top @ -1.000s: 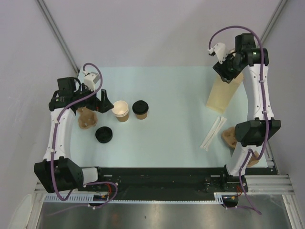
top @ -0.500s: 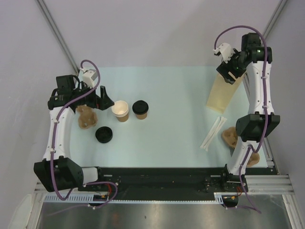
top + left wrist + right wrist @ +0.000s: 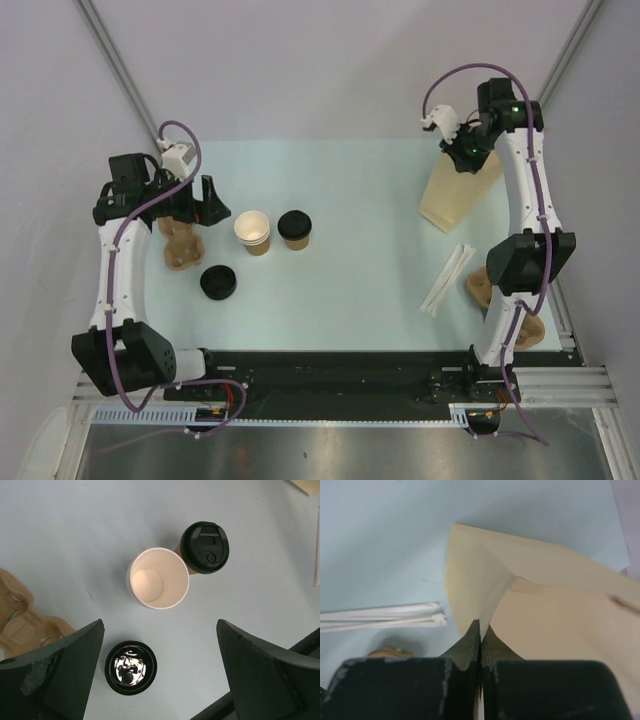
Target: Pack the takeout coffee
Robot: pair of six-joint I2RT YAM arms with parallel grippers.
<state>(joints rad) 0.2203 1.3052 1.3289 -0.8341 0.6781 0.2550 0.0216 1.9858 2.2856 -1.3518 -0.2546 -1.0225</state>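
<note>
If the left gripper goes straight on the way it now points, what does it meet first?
Most likely the lidless cup, which stands straight ahead of the open left gripper. Depth is unclear: it may instead reach bare table just short of the cup.

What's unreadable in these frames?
Top view: bag mouth, covered by the right gripper.
Top view: right cup tray, mostly under the right arm.
Left wrist: left cup tray, cut off by the frame edge.
Both views: what the lidded cup holds; it is closed.
</note>
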